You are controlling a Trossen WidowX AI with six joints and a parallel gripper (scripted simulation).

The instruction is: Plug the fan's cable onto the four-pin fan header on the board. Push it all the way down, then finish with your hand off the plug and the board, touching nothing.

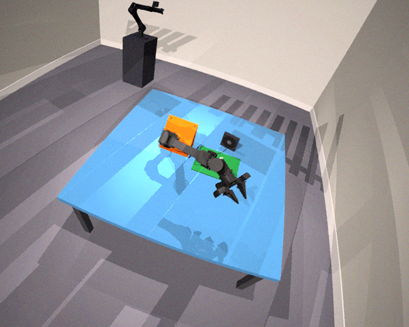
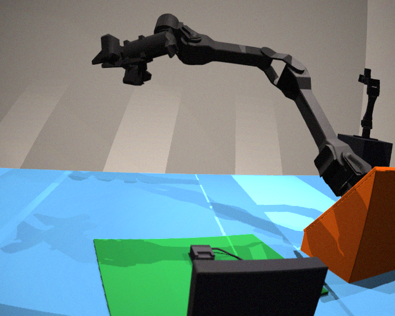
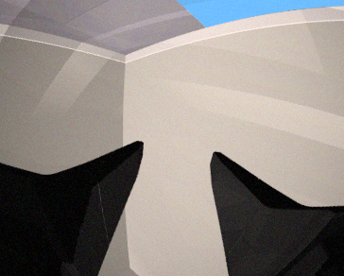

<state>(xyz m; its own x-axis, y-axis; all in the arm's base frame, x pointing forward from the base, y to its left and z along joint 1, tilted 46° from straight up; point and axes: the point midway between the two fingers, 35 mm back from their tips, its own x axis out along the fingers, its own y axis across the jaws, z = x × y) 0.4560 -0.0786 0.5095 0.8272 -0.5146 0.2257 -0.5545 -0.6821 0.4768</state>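
The green board (image 1: 234, 161) (image 2: 148, 283) lies on the blue table, partly under the arm in the top view. The fan (image 1: 224, 136) (image 2: 257, 286) stands beside it. The dark plug (image 2: 201, 253) rests over the board with its thin cable running off one side; the arm hides it in the top view. A small pale spot, seemingly the header (image 1: 221, 157), shows at the arm's edge; its pins are too small to make out. My gripper (image 1: 242, 200) (image 2: 97, 63) (image 3: 177, 147) is half open and empty, high above the table, well away from plug and board.
An orange slope-topped box (image 1: 183, 128) (image 2: 355, 230) stands under my arm's base. The blue table (image 1: 124, 194) (image 2: 108, 197) lies below. A second arm stands on a dark pedestal (image 1: 132, 61) (image 2: 375, 148) beyond the table. The wrist view shows mostly walls past the fingers.
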